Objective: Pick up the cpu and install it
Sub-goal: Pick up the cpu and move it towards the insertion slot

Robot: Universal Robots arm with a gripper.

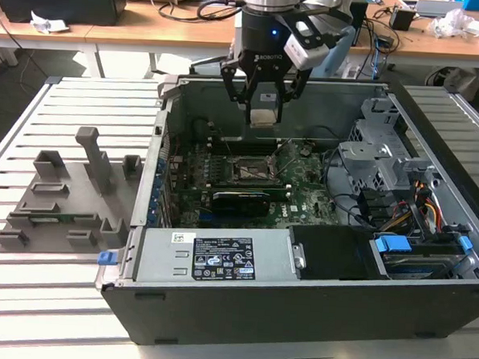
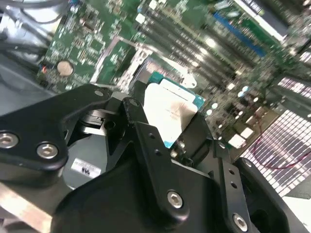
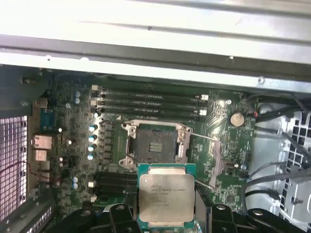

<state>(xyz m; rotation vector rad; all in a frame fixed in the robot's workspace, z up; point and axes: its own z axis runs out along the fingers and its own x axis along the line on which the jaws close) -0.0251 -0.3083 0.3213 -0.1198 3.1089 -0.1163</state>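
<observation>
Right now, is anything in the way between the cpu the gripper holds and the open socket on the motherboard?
Nothing visible. The gripper holds the cpu above the motherboard, and in the first wrist view the socket lies open and bare.

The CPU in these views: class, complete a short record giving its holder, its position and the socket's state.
Item: flat square silver-topped CPU chip
Holder: black pincer, shut on the chip's edges
Position: raised above the green motherboard, not yet seated
Socket: black square socket with metal frame, empty
</observation>
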